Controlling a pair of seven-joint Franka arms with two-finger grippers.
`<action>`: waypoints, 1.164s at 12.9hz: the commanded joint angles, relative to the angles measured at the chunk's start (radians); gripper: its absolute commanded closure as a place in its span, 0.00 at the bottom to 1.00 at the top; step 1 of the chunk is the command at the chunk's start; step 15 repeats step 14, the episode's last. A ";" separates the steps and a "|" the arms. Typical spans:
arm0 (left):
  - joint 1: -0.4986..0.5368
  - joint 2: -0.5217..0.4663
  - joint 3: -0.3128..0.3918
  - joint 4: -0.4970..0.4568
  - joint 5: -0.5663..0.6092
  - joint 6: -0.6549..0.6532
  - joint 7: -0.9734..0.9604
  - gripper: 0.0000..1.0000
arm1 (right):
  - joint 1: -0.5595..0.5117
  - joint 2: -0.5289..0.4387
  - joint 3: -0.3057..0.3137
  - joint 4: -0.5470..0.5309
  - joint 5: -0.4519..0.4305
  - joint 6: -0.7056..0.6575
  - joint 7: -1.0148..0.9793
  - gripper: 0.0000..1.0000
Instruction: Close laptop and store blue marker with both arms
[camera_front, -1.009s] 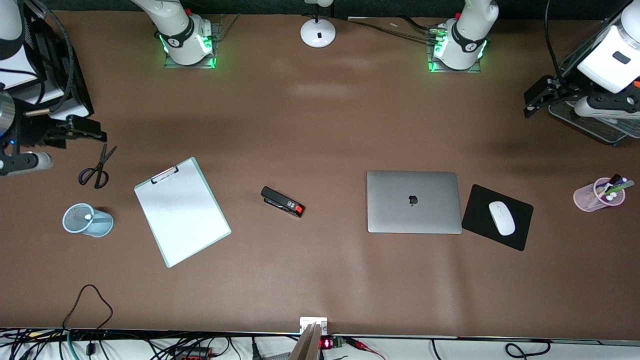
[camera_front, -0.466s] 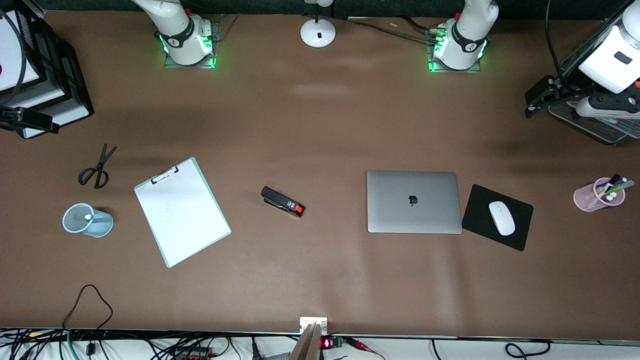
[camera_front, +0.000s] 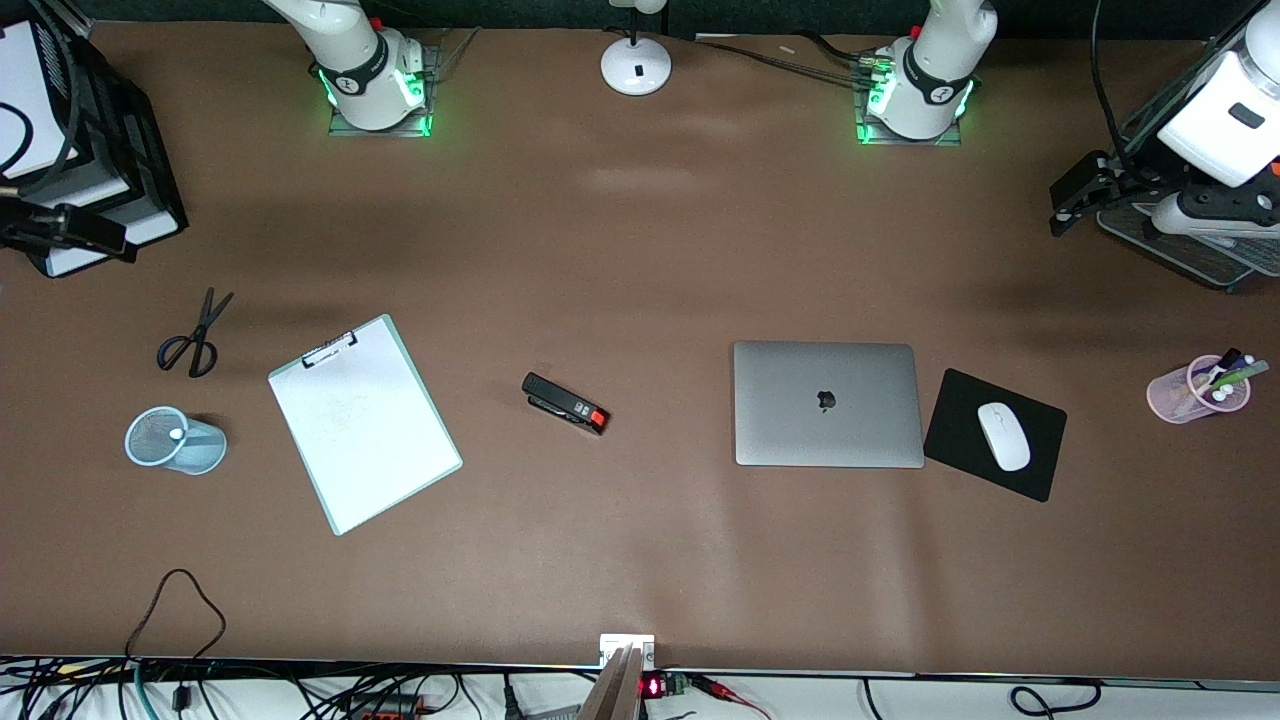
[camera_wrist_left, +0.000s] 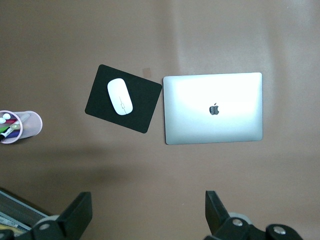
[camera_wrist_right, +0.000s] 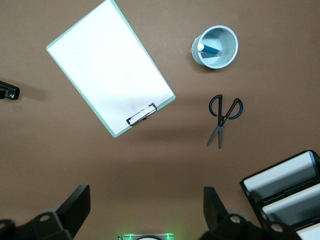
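Observation:
The laptop (camera_front: 827, 403) lies closed on the table, silver lid up with the dark logo; it also shows in the left wrist view (camera_wrist_left: 213, 108). The blue marker (camera_wrist_right: 210, 49) stands in a light-blue mesh cup (camera_front: 175, 438) at the right arm's end, only its white tip (camera_front: 177, 434) showing from the front. My left gripper (camera_front: 1070, 200) is open and empty, high over the left arm's end of the table; its fingers stand wide apart in its wrist view (camera_wrist_left: 147, 212). My right gripper (camera_front: 75, 232) is open and empty, high over the right arm's end (camera_wrist_right: 145, 210).
A clipboard (camera_front: 364, 423), scissors (camera_front: 192, 335) and a black stapler (camera_front: 565, 403) lie on the table. A white mouse (camera_front: 1003, 436) rests on a black mouse pad (camera_front: 1040, 470). A pink cup (camera_front: 1170, 395) holds other markers. A black file tray (camera_front: 150, 170) and a wire tray (camera_front: 1190, 255) sit at the ends.
The right arm has drawn back from over the scissors toward the table's end near the file tray. The left arm has hardly moved. Laptop and marker are unchanged.

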 joint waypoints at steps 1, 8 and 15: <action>0.007 -0.002 0.001 -0.004 -0.010 0.009 0.011 0.00 | 0.012 -0.072 -0.005 -0.082 -0.011 0.043 0.013 0.00; 0.007 -0.005 -0.001 -0.007 -0.010 0.004 0.011 0.00 | 0.022 -0.152 -0.002 -0.176 -0.014 0.112 0.012 0.00; 0.007 -0.010 -0.001 -0.016 -0.010 0.005 0.011 0.00 | 0.025 -0.149 -0.003 -0.165 -0.014 0.110 0.013 0.00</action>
